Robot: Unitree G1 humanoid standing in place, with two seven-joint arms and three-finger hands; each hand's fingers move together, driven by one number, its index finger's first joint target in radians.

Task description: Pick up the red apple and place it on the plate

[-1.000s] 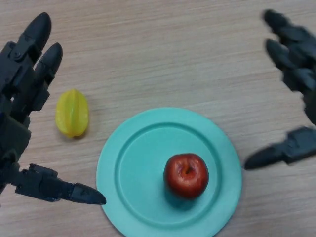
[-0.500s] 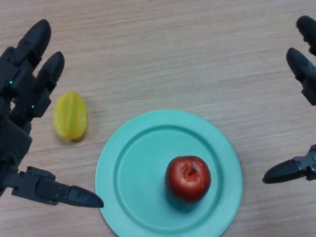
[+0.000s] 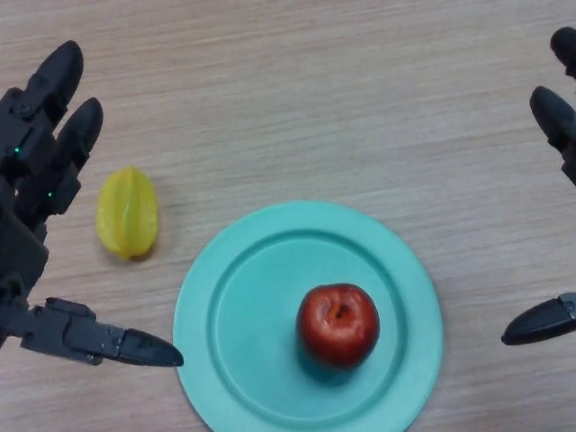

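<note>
The red apple [image 3: 338,324] rests upright on the teal plate [image 3: 234,315], a little right of the plate's middle, stem dimple facing up. My left hand [image 3: 36,171] is at the left edge, fingers straight and spread, thumb stretched toward the plate's left rim without touching it. Only parts of my right hand [image 3: 560,126] show at the right edge: two fingers at the top and the thumb tip lower down, all straight, well clear of the apple and plate. Neither hand holds anything.
A yellow starfruit [image 3: 128,212] lies on the wooden table [image 3: 297,99] left of the plate, close to my left hand's fingers. The plate's near rim runs past the bottom edge of the view.
My right hand has drawn away to the right, away from the plate, until mostly out of view. The left hand has shifted slightly left. The apple stays on the plate.
</note>
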